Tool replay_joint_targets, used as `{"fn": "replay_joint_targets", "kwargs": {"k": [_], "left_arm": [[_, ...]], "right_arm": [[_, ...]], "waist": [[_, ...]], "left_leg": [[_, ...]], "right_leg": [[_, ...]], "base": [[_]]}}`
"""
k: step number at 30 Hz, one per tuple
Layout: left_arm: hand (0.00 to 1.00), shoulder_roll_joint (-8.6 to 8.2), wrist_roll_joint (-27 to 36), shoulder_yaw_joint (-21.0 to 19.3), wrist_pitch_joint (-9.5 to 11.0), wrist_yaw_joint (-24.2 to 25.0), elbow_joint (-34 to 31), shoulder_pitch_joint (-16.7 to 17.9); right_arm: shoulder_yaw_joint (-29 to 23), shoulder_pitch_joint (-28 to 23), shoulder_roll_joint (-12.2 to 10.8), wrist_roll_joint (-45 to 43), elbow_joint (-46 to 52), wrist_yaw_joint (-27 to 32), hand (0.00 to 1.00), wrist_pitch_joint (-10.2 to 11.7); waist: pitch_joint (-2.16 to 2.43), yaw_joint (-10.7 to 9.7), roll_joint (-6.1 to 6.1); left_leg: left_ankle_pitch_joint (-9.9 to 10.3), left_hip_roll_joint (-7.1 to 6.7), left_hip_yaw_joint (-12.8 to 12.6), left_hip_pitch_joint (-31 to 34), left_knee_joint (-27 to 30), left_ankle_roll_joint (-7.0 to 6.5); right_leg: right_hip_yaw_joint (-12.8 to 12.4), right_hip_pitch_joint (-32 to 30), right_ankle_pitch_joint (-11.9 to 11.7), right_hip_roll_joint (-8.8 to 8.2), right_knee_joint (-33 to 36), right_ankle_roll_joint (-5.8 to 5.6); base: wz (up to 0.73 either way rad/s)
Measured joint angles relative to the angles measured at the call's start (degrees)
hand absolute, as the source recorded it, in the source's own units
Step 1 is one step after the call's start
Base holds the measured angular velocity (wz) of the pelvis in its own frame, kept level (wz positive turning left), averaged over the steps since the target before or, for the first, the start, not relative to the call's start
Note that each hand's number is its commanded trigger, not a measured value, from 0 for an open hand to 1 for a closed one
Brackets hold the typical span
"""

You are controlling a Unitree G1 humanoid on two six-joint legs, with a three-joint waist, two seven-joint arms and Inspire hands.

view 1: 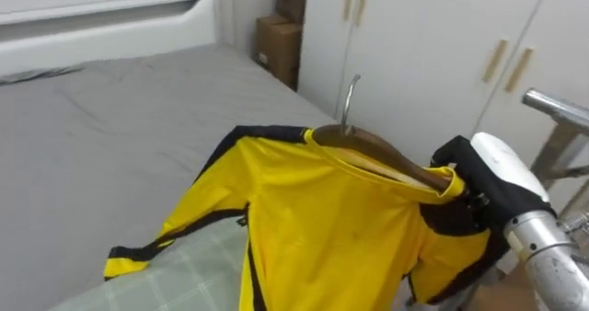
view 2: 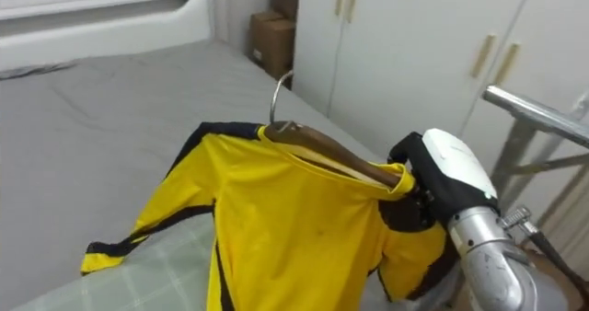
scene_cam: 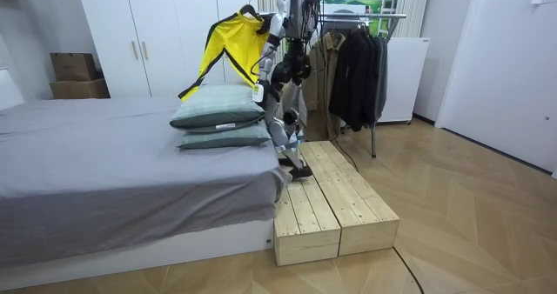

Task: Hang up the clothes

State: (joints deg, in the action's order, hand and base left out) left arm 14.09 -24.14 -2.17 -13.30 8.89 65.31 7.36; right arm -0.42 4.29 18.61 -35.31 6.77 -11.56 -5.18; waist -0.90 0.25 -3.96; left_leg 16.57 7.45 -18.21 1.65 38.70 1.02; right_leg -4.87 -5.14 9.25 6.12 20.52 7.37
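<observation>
One yellow long-sleeved shirt with black trim [view 1: 340, 228] hangs on one brown wooden hanger with a metal hook [view 1: 386, 155]. One grey-sheeted bed [scene_cam: 96, 168] carries two grey-green pillows [scene_cam: 218, 111], stacked. Far left are two brown cardboard boxes [scene_cam: 74, 66], one atop the other. Near right, two pale slatted wooden platforms [scene_cam: 305, 211] lie side by side. One metal clothes rack [scene_cam: 365, 16] holds dark garments [scene_cam: 357, 68], too bunched to count.
</observation>
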Motion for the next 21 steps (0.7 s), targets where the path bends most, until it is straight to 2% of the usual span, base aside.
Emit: {"fn": "replay_joint_targets", "kwargs": {"k": [1, 2, 3, 4, 6, 7, 10, 12, 13, 14, 15, 16, 17, 18, 19, 20, 21], "left_arm": [[0.0, -0.41, -1.09, -0.04, -0.46, 0.0, -0.01, 0.03], [0.0, -0.58, -1.47, -0.05, -0.64, -0.01, 0.0, 0.04], [0.0, -0.95, -2.66, -0.25, -1.2, -0.01, -0.01, 0.02], [0.0, -1.34, -3.0, -0.45, -2.1, -0.01, 0.11, 0.01], [0.0, -1.84, -2.98, -0.5, -3.23, 0.0, 0.67, -0.01], [0.0, -2.26, -2.91, -0.5, -3.97, 0.0, 0.77, -0.01], [0.0, -3.0, -2.71, -0.52, -4.33, 0.0, 2.11, -0.15], [0.0, -3.28, -2.39, -0.48, -4.83, 0.0, 2.21, -0.15], [0.0, -3.35, -2.35, -0.53, -5.03, 0.0, 2.21, -0.2], [0.0, -3.35, -2.36, -0.64, -5.03, 0.0, 2.21, -0.21], [0.0, -3.41, -2.36, -0.65, -5.03, 0.0, 2.32, -0.2], [0.0, -3.48, -2.14, -0.65, -5.03, 0.0, 2.87, -0.19], [0.0, -3.47, -1.41, -0.64, -5.03, 0.0, 3.36, -0.2], [0.0, -3.54, 0.27, 0.02, -5.01, 0.0, 4.4, -0.2], [0.0, -3.86, 0.96, 0.1, -4.91, 0.0, 5.5, -0.16], [0.0, -4.06, 0.96, 0.1, -4.92, 0.0, 5.93, 0.05], [0.0, -4.14, 1.04, 0.12, -4.94, 0.01, 6.33, 0.7]], "right_arm": [[0.75, 0.03, -0.01, -0.02, -0.19, 0.1, 1.0, -0.03], [0.98, 0.07, -0.04, 0.02, -0.18, 0.11, 1.0, -0.02], [1.66, 0.51, -0.13, -0.07, -0.36, 0.18, 1.0, -0.02], [2.64, 1.33, -0.33, -0.14, -0.77, 0.22, 1.0, -0.4], [4.4, 2.62, -0.48, -0.12, -1.69, 0.22, 1.0, -1.18], [4.66, 2.65, -0.52, -0.15, -1.73, 0.27, 1.0, -1.51], [5.09, 2.91, -1.09, -1.24, -1.47, 0.34, 1.0, -2.44], [5.02, 3.51, -1.07, -1.22, -1.42, 0.34, 1.0, -2.92], [4.62, 3.65, -1.08, -1.15, -1.23, 0.34, 1.0, -3.2], [4.36, 3.65, -1.09, -1.14, -1.12, 0.34, 1.0, -3.27], [4.17, 3.65, -1.18, -1.05, -0.78, 0.35, 1.0, -3.74], [4.25, 3.66, -1.84, -1.35, -0.35, 0.33, 1.0, -3.97], [4.29, 3.66, -2.46, -1.64, 0.05, 0.29, 1.0, -4.12], [4.3, 3.69, -3.42, -2.0, 0.64, 0.28, 1.0, -4.14], [4.33, 3.86, -3.69, -2.11, 0.65, 0.27, 1.0, -4.15], [4.29, 3.84, -3.64, -2.17, 0.69, 0.27, 1.0, -4.19], [4.15, 3.63, -3.6, -2.2, 0.66, 0.39, 1.0, -4.52]], "waist": [[0.01, 1.17, 0.13], [0.09, 1.47, 0.26], [0.13, 1.76, 0.34], [0.21, 1.93, 0.51], [0.24, 1.9, 1.13], [0.14, 1.86, 1.6], [0.17, 1.72, 1.39], [0.17, 1.54, 1.35], [0.16, 1.35, 1.36], [0.17, 1.35, 1.32], [0.16, 1.67, 1.34], [0.11, 1.94, 1.49], [0.1, 2.16, 1.52], [-0.08, 3.44, 2.01], [-0.24, 5.29, 2.71], [-0.36, 5.24, 2.92], [-0.43, 4.6, 2.95]], "left_leg": [[-0.03, -1.61, 4.26, 1.15, -4.64, 0.1], [-0.06, -2.52, 6.75, 1.69, -6.96, 0.13], [-0.21, -4.58, 11.53, 1.66, -12.11, 0.19], [-0.43, -6.11, 14.99, 1.05, -16.41, 0.09], [-1.14, -7.05, 18.29, 0.81, -20.34, -0.08], [-3.17, -6.99, 19.25, 0.75, -21.53, -0.86], [-3.03, -7.01, 15.42, 0.89, -21.42, -2.05], [-2.69, -7.08, 13.75, 0.98, -21.29, -2.57], [-2.65, -7.26, 13.3, 1.3, -21.19, -2.64], [-2.66, -7.22, 13.0, 1.52, -21.19, -2.63], [-2.77, -6.9, 12.02, 1.68, -21.32, -2.62], [-2.87, -6.2, 10.15, 1.62, -21.73, -2.56], [-3.05, -5.82, 8.86, 1.52, -22.12, -2.39], [-3.2, -3.94, 5.52, 0.89, -23.14, -2.25], [-3.15, -2.16, 1.81, 0.3, -23.61, -1.73], [-2.93, -2.09, 0.77, -0.29, -23.66, -1.62], [-2.25, -2.23, -1.19, -1.37, -23.25, -1.17]], "right_leg": [[-3.15, -0.35, -0.66, 0.85, -0.58, -0.52], [-4.5, -0.79, -0.99, 1.26, -0.86, -0.74], [-7.73, -1.77, -1.85, 2.22, -1.08, -1.03], [-10.75, -2.72, -3.04, 3.28, -1.15, -0.79], [-14.14, -3.28, -4.73, 4.73, -1.89, -1.16], [-15.55, -3.72, -5.51, 5.71, -2.24, -1.61], [-16.29, -5.44, -6.61, 5.58, -3.01, -2.63], [-15.14, -6.01, -6.65, 5.02, -3.35, -3.27], [-15.64, -6.1, -6.81, 5.12, -4.01, -4.11], [-15.98, -6.23, -7.0, 5.23, -4.32, -4.31], [-17.07, -6.19, -8.14, 5.54, -5.53, -4.36], [-18.49, -5.94, -9.26, 6.05, -7.14, -4.92], [-18.44, -5.95, -10.01, 6.11, -8.28, -5.29], [-15.43, -6.14, -11.56, 5.77, -10.42, -7.98], [-3.61, -8.02, -8.31, 2.88, -5.57, -6.54], [2.02, -8.81, -5.88, -0.2, -0.54, -6.37], [6.54, -8.83, -0.43, -6.66, 5.9, -7.78]], "base": [[-1.32], [-1.33], [-1.24], [-1.25], [-1.08], [-0.85], [-0.61], [-0.41], [-0.29], [-0.29], [-0.48], [-0.61], [-0.99], [-1.41], [-1.38], [-0.94], [-0.41]]}}
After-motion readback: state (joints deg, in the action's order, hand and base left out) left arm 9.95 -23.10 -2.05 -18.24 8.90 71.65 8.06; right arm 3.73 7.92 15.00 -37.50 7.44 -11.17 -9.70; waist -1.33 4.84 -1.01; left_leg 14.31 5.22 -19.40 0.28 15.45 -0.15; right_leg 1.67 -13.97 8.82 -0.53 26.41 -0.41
